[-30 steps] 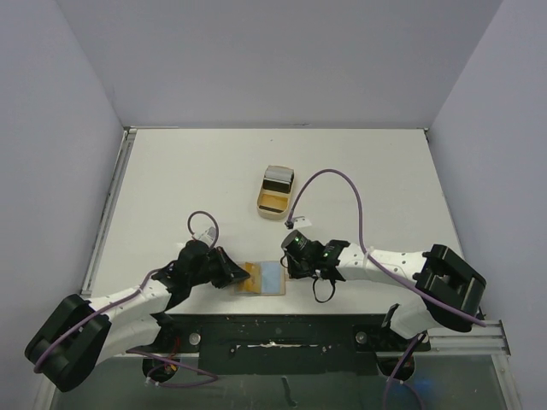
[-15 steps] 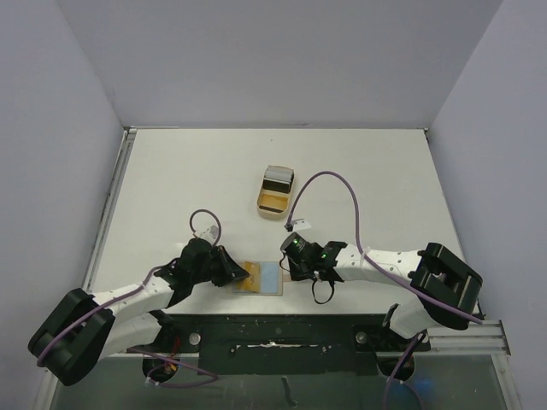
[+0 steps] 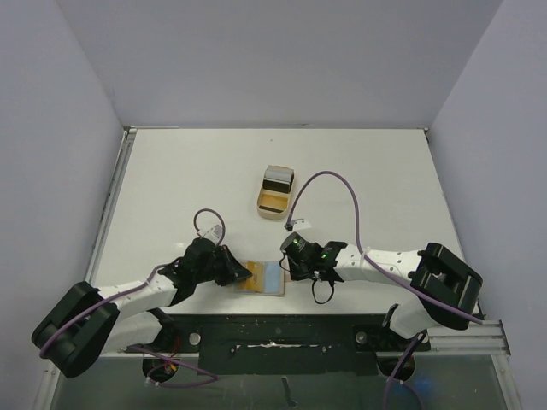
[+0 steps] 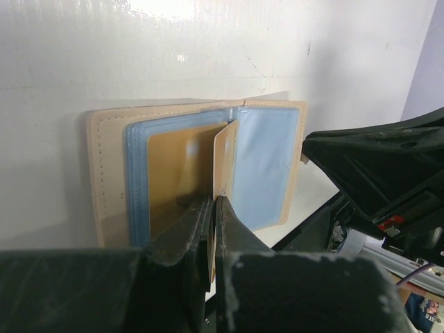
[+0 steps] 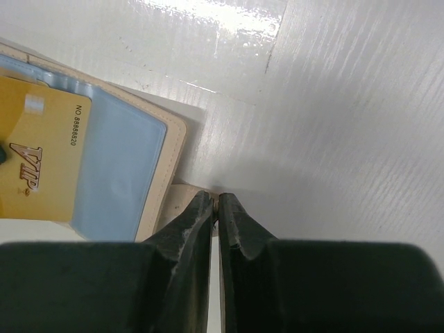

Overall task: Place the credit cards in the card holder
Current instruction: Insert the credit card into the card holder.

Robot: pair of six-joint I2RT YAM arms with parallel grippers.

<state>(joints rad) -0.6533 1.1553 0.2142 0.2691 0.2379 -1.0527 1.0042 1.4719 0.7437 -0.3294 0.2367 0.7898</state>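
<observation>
Table (image 4: 139, 55) holds card holder (image 4: 267, 159) under left end effector (image 4: 213, 208).

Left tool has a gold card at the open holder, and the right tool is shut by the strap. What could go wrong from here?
1. The left tool holds the gold card on edge over the blue sleeves. I cannot see it entering a pocket, so pushing may skid or bend it.
2. The right tool seems to grip only the tip of the strap tab, so the card holder could slip free.
</observation>
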